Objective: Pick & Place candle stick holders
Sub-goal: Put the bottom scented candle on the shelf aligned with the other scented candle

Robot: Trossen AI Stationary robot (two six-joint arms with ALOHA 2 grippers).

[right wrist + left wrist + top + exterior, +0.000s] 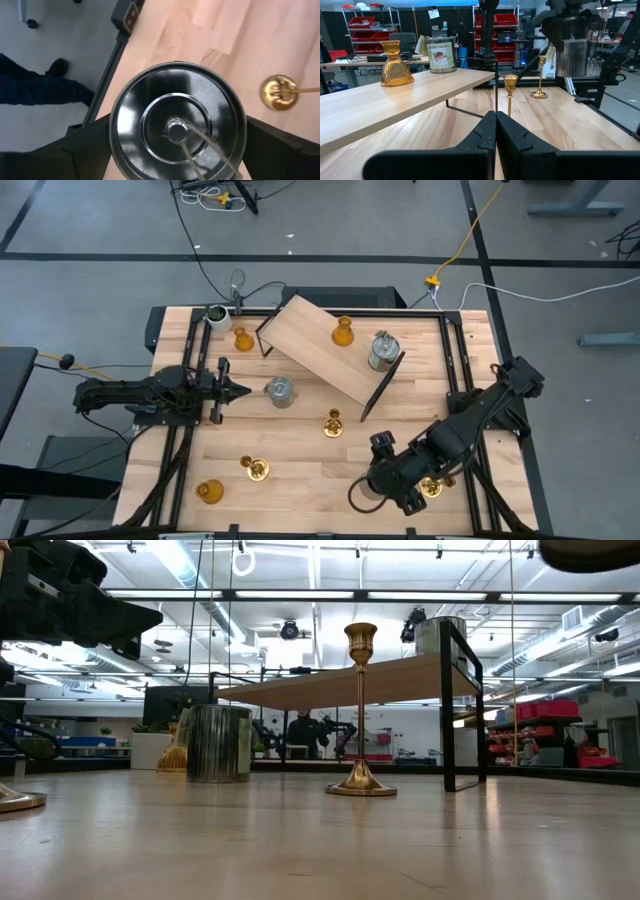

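Observation:
My right gripper [366,492] is near the table's front right, shut on a silver-grey cylinder holder [177,132], also seen in the air in the left wrist view as the cylinder [572,56]. A raised wooden shelf [320,340] carries an amber glass holder [343,332] and a silver cylinder [383,352]. Standing on the table are another silver cylinder [280,391], brass sticks [333,423] [257,469] [432,487] on their round bases, and amber holders [209,491] [243,339]. My left gripper [240,390] waits shut at the left, pointing level. My right gripper pinches the cylinder between its two fingers [82,145], one on each side of its round wall [116,135], just below the lid. The fingers come from above, slanting down. The cylinder hangs about upright, lid up, lifted clear of the table.
A small white pot with a green plant [215,314] stands at the far left corner. The shelf's black metal legs [385,385] stand mid-table. Dark rails [462,395] run along the table's sides. Bare wood [300,480] lies near the front middle.

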